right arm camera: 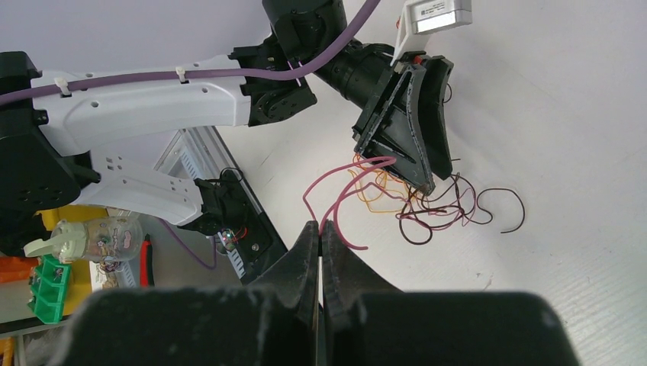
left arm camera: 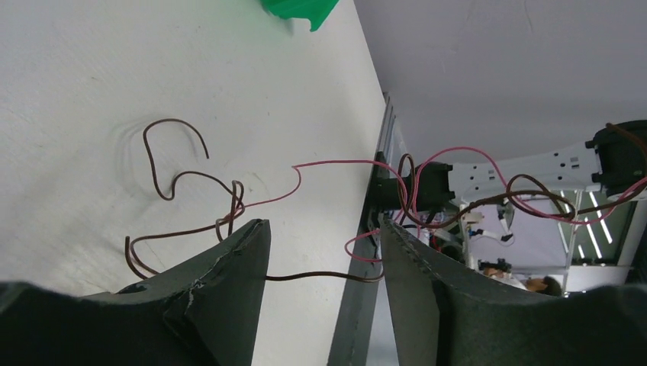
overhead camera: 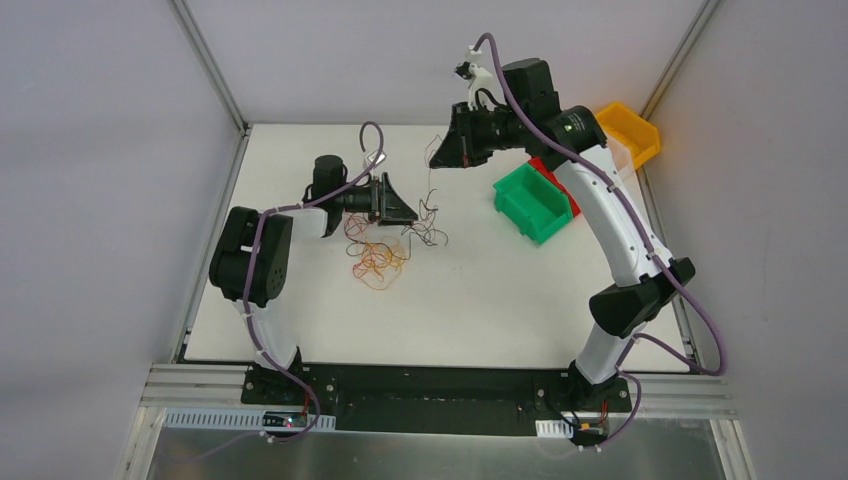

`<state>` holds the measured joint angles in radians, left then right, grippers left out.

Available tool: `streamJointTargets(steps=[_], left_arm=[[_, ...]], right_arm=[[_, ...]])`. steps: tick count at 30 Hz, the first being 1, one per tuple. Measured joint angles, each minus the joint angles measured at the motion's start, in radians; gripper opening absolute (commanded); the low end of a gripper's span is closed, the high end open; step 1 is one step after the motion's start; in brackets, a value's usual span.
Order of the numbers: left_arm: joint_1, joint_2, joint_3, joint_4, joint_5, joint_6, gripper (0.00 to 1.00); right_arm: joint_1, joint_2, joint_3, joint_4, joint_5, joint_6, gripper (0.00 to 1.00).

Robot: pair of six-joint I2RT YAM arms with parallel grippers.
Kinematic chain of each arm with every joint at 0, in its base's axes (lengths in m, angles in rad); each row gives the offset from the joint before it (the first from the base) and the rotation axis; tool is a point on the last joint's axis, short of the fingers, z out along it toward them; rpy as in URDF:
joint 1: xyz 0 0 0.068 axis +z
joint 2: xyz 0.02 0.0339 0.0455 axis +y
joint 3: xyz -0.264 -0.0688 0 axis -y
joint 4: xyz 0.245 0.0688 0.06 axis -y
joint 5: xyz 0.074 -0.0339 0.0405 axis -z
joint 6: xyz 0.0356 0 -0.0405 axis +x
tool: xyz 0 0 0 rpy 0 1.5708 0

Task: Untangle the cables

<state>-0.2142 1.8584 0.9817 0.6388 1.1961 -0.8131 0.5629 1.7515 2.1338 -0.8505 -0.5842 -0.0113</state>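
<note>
My right hand (right arm camera: 320,226) pinches a red cable (left arm camera: 336,162) above the desk (overhead camera: 480,300). My left hand (left arm camera: 322,229) is half-open around a brown cable (left arm camera: 320,276).

Top view looks down from above the near edge over the whole tabletop (overhead camera: 500,300); left wrist skims close and low, right wrist hangs higher, both sharing the tangled cables (overhead camera: 378,258)

Two arms (overhead camera: 262,250), three bins (overhead camera: 530,200), one tangle of cables (overhead camera: 378,262)
</note>
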Motion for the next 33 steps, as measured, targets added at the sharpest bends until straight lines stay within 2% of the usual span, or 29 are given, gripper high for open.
streamJointTargets(steps=[7, 9, 17, 20, 21, 25, 31, 33], left_arm=[[0.000, -0.035, 0.000, -0.039, 0.054, 0.169, 0.66], [0.000, -0.063, 0.000, -0.071, 0.062, 0.234, 0.71], [-0.008, -0.163, 0.023, -0.296, 0.096, 0.603, 0.79], [-0.032, -0.163, 0.049, -0.388, 0.096, 0.744, 0.78], [-0.044, -0.163, 0.055, -0.412, 0.095, 0.784, 0.76], [-0.082, -0.163, 0.071, -0.469, 0.075, 0.895, 0.51], [-0.092, -0.164, 0.074, -0.532, 0.001, 1.019, 0.01], [-0.087, -0.164, 0.074, -0.554, -0.031, 1.044, 0.00]], right_arm=[[0.000, 0.000, 0.022, -0.003, -0.001, 0.012, 0.00], [0.000, 0.000, 0.033, -0.003, -0.003, 0.018, 0.00], [0.000, 0.000, 0.043, -0.013, -0.009, 0.034, 0.00], [0.000, 0.000, 0.043, -0.013, -0.019, 0.047, 0.00], [0.000, 0.000, 0.043, -0.013, -0.024, 0.052, 0.00], [0.000, 0.000, 0.043, -0.013, -0.034, 0.069, 0.00], [-0.007, 0.000, 0.066, -0.014, -0.034, 0.092, 0.00], [-0.019, 0.000, 0.079, -0.013, -0.034, 0.106, 0.00]])
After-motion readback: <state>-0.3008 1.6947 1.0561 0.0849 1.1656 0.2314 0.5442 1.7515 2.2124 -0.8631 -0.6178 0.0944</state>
